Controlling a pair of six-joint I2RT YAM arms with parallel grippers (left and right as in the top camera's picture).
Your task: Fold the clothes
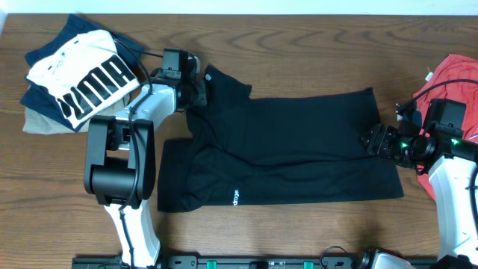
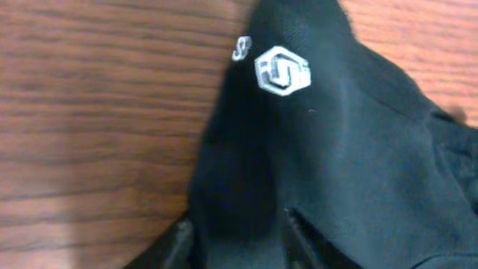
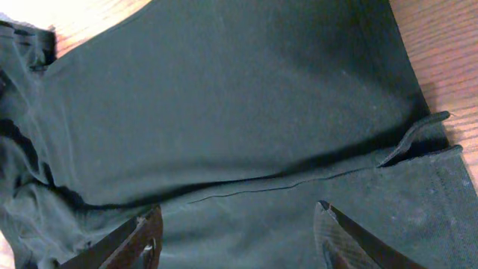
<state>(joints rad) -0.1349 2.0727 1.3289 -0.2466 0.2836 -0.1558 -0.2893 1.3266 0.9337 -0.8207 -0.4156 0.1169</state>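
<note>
The black garment (image 1: 299,149) was spread between the pincers, the corner bearing its logo (image 2: 282,71) bunched at the left pincer (image 2: 235,233) (grip indeterminable) and its opposite edge beneath the released right pincer (image 3: 237,224), presumably so both ends could be lifted for folding.

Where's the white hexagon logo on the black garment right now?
Overhead, the logo sits on the black garment's upper-left corner, beside the left gripper, near the PUMA shirt.

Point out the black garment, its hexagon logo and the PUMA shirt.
black garment (image 1: 299,142), overhead, middle of its fabric.
hexagon logo (image 2: 282,72), left wrist, centre of the emblem.
PUMA shirt (image 1: 97,86), overhead, on the black letters.
</note>
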